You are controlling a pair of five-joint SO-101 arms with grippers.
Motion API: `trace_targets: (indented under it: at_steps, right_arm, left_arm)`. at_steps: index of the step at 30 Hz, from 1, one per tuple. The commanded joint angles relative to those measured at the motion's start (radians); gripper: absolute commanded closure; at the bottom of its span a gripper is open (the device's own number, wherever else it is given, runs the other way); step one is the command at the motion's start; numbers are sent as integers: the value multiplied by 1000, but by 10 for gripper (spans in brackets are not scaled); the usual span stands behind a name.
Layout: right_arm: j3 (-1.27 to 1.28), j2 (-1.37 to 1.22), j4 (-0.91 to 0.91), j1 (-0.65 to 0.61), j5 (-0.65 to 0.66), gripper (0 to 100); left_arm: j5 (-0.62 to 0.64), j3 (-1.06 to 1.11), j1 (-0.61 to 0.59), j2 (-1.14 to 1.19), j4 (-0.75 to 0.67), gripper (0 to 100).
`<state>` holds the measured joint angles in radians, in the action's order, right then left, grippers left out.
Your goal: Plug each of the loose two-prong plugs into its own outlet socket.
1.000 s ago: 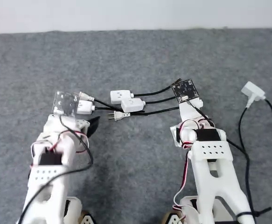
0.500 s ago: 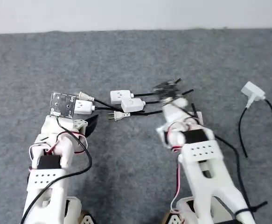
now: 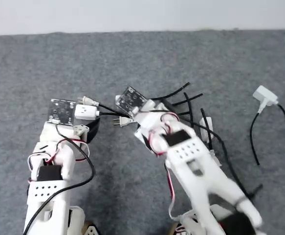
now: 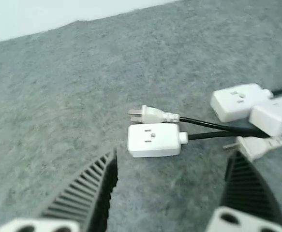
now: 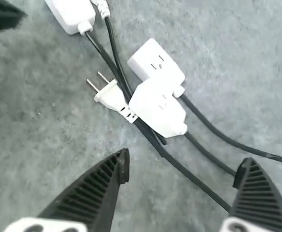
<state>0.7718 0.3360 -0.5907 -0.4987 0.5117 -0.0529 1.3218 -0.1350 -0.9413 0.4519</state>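
Observation:
Through my open left gripper (image 4: 172,157) I see a white outlet socket (image 4: 153,140) on a black cord, with a loose two-prong plug (image 4: 150,115) just beyond it. My right gripper (image 5: 185,157) is open too and hangs above a second loose plug (image 5: 109,94) and two white sockets (image 5: 155,63) (image 5: 160,108) lying side by side. From above, the right arm (image 3: 181,147) leans left with its wrist board over those two sockets. The left arm's finger (image 3: 94,128) sits near the first socket (image 3: 86,112); the second plug (image 3: 122,121) lies between the arms.
Grey carpet covers the table. Loose black cord ends (image 3: 184,95) fan out to the right of the right arm. Another white plug (image 3: 264,95) with its own black cord lies far right. A white wall runs along the back edge.
The right arm has swung left, from the cords' right ends to above the two middle sockets, and the cord ends are uncovered. The left arm barely moved.

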Motion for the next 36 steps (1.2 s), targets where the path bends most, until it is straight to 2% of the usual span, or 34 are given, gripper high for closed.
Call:
trace_targets:
  at_steps: [1,9,25,36]
  right_arm:
    - [-149,-143,18,-28,14,659]
    - [-313,-344,19,-113,106,659]
    - [-569,-687,10,-45,163,659]
    - [-647,-720,-12,-22,167,659]
  left_arm:
    - [58,-28,-52,-29,-38,650]
    - [94,-31,-80,-29,-40,650]
    - [98,-42,-95,-29,-37,650]
    - [95,-39,-94,-29,-38,650]
